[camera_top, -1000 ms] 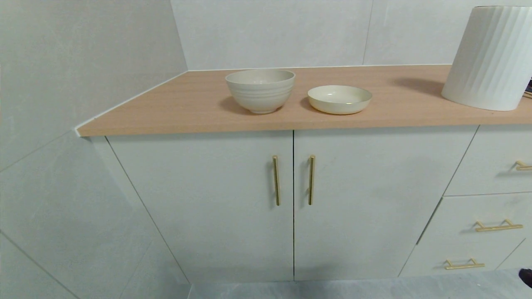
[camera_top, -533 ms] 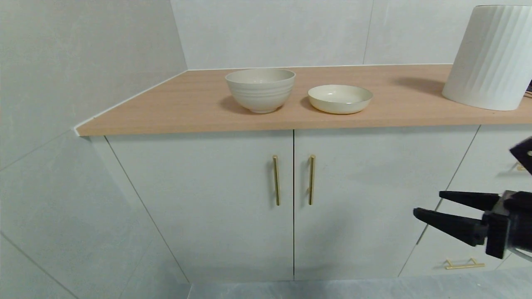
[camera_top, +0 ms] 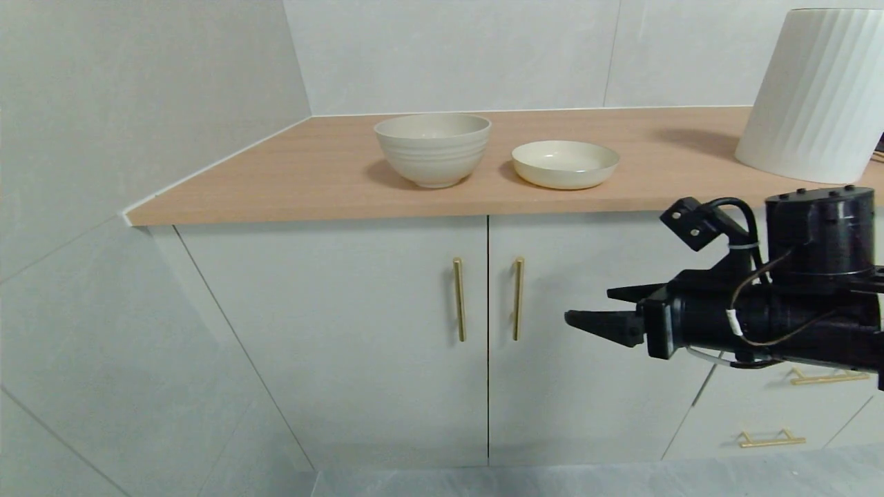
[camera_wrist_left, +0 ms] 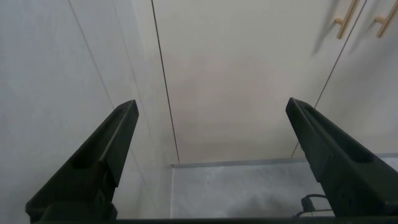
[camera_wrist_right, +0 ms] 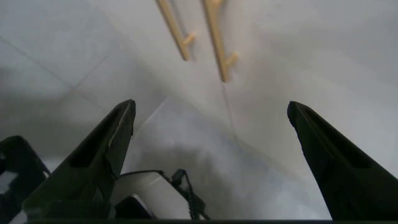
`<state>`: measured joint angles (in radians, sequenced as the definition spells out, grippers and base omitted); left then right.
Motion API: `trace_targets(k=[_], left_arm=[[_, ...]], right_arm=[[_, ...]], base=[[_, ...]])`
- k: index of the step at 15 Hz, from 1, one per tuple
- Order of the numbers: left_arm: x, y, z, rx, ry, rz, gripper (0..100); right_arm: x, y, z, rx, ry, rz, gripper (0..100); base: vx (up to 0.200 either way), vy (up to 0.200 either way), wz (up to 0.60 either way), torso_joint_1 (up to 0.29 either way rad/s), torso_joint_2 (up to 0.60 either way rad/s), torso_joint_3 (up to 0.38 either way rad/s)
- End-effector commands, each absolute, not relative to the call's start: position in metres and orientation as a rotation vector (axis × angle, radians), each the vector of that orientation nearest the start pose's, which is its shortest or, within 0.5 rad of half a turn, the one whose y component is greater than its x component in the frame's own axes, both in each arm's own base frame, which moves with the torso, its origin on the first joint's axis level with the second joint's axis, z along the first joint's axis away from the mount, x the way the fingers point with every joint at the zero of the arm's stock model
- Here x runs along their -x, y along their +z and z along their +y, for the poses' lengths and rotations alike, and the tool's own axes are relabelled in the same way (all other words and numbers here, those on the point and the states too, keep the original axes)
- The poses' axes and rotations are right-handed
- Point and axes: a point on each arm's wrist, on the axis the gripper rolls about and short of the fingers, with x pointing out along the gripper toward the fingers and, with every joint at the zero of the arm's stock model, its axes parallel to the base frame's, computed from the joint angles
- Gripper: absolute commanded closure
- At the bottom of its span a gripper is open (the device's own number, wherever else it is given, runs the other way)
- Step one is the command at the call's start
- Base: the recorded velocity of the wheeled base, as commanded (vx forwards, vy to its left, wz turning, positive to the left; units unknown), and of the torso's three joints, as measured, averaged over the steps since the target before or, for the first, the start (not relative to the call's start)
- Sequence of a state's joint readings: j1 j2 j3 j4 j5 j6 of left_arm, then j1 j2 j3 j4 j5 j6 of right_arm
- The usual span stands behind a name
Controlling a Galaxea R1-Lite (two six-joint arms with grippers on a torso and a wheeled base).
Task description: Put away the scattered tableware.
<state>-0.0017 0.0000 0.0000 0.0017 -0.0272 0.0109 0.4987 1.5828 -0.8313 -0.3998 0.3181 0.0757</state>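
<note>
A deep ribbed beige bowl point(camera_top: 433, 148) stands on the wooden countertop point(camera_top: 311, 183), with a shallow cream dish point(camera_top: 565, 163) just to its right. Below the counter's front edge my right gripper point(camera_top: 597, 310) hangs open and empty before the right cabinet door point(camera_top: 608, 331), pointing left toward the two gold door handles point(camera_top: 516, 298). Those handles point(camera_wrist_right: 214, 37) also appear beyond its black fingers point(camera_wrist_right: 99, 158) in the right wrist view. My left gripper point(camera_wrist_left: 211, 155) is open and empty, low before a pale cabinet panel point(camera_wrist_left: 242, 74) near the floor.
A tall white ribbed cylinder point(camera_top: 815, 96) stands at the counter's right end. Drawers with gold handles point(camera_top: 829, 376) lie right of the double doors. A tiled wall point(camera_top: 103, 207) closes off the left side. Grey floor point(camera_top: 552, 480) runs below the cabinets.
My right arm has come in from the right edge and moved left and slightly up in front of the right cabinet door. The bowl and dish have stayed put.
</note>
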Motion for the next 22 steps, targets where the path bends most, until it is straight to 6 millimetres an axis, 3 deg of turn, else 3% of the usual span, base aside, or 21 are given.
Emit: trace_targets(k=[1,7,13,22], left_arm=[[0.023,0.075,-0.001,-0.011,-0.029,0.003,0],[0.023,0.075,-0.001,-0.009,-0.029,0.003,0],[0.023,0.075,-0.001,-0.008,-0.029,0.003,0],[0.023,0.075,-0.001,-0.008,-0.029,0.003,0]], right_arm=[[-0.262,0.184,0.166,-0.030,0.832,0.445,0],[-0.284,0.179,0.186,-0.097,0.858,0.446,0],[-0.296,0.158,0.206,-0.174,0.871,0.414,0],[-0.303,0.154,0.211,-0.244,0.869,0.371,0]], base=[[0.000,0.000,0.00,0.000,0.00,0.000],[0.000,0.000,0.00,0.000,0.00,0.000],[0.000,0.000,0.00,0.000,0.00,0.000],[0.000,0.000,0.00,0.000,0.00,0.000]])
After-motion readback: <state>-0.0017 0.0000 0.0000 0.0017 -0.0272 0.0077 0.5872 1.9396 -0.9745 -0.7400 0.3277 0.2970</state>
